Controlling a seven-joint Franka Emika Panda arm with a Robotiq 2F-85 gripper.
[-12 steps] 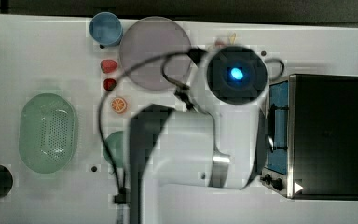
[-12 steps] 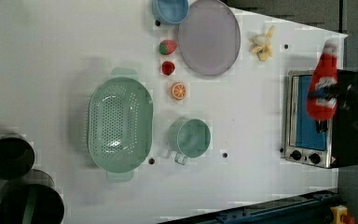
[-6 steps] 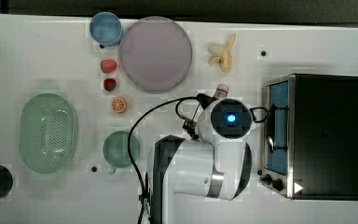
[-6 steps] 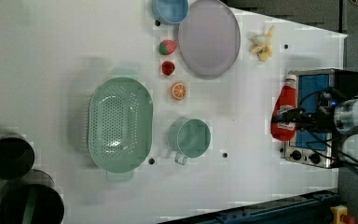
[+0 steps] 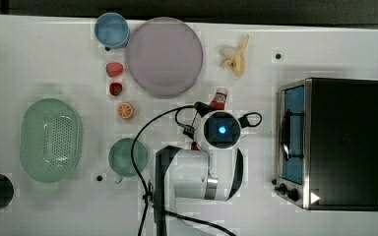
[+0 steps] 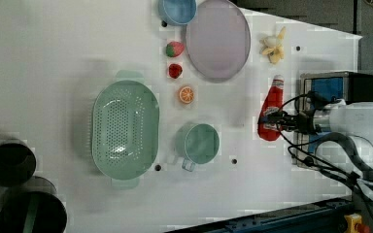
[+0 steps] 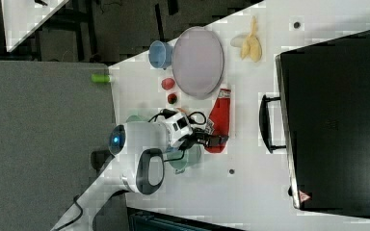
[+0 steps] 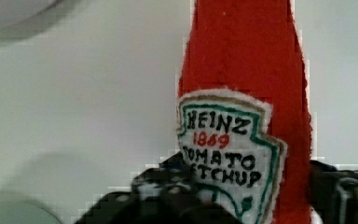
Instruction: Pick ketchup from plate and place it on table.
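The ketchup [image 6: 270, 114], a slim red bottle with a white label, lies low over the white table [image 6: 53, 58] between the plate and the toaster oven, cap toward the plate. My gripper [image 6: 278, 121] holds its lower body, one finger on each side of the label in the wrist view [image 8: 242, 196]. From the top view the cap and neck of the ketchup [image 5: 219, 100] and a bit of its red body stick out past my wrist. The grey-mauve plate [image 5: 164, 56] has nothing on it. In the right view the ketchup [image 7: 220, 118] lies just off the plate [image 7: 197, 61].
A toaster oven [image 5: 334, 142] stands close on the top view's right. A banana [image 5: 236, 58] lies beyond the ketchup. A green cup [image 5: 125, 156], an orange slice [image 5: 125, 110], two strawberries [image 5: 114, 69], a blue cup [image 5: 111, 29] and a green basket [image 5: 50, 139] lie on the top view's left.
The arm has lowered the ketchup from high up toward the table between the oven and the plate. The bottle has stayed between the fingers.
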